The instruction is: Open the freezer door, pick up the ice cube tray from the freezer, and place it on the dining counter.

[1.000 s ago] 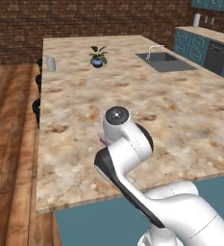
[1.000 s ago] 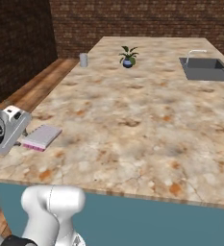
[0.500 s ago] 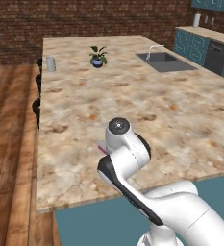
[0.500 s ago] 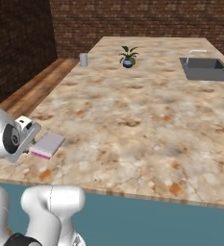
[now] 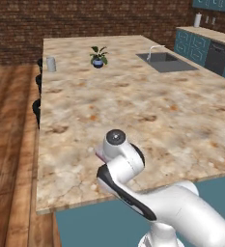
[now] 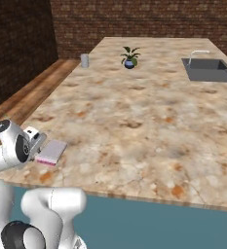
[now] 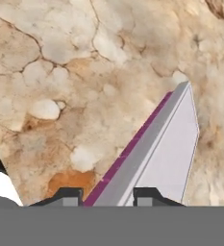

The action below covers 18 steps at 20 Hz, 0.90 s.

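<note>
The ice cube tray (image 6: 52,151), thin and pale grey with a magenta side, is held tilted at or just above the dining counter (image 6: 149,112) near its front left corner. My gripper (image 7: 107,196) is shut on the tray (image 7: 166,144); its near end runs between the two fingertips (image 7: 68,194) over the beige marbled top (image 7: 60,72). In the left base view the wrist covers most of the tray, leaving a pink sliver (image 5: 100,154) on the counter (image 5: 133,96). The freezer and the freezer door are out of view.
A small potted plant (image 5: 98,56) (image 6: 129,57) and a grey cup (image 5: 50,63) (image 6: 85,60) stand at the far end. The inset sink (image 5: 166,61) (image 6: 210,69) is far right. Dark stools (image 5: 36,91) line the left edge above the wooden floor.
The hand has come down and slightly right with the tray, bringing it closer to the counter top near the front left corner. The grip on the tray is unchanged.
</note>
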Tool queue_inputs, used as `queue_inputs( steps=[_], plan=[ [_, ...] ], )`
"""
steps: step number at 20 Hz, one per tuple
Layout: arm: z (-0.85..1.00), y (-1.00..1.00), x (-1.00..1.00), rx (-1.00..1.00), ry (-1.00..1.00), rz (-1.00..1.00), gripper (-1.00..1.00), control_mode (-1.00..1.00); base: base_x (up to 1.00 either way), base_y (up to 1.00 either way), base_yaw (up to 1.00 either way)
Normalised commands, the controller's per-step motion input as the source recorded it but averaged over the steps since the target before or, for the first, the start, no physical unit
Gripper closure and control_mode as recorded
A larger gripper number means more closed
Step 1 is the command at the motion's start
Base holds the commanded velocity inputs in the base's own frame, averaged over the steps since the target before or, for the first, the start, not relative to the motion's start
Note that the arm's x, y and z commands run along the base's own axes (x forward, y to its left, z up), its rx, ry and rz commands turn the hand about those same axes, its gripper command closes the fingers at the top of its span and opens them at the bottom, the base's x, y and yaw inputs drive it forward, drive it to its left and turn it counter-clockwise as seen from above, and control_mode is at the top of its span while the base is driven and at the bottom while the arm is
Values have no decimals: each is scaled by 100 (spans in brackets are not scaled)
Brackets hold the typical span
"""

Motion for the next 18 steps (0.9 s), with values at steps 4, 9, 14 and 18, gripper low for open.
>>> queue_inputs(
  steps=[4,9,14,18],
  plan=[
    [-47,14,39,0,0,0,100,-100,0,0,0],
    [-21,3,17,3,0,0,-100,-100,0,0,0],
    [81,5,-16,4,0,0,-100,-100,0,0,0],
    [100,-4,-52,2,-3,-5,-100,-100,0,0,0]
  ],
)
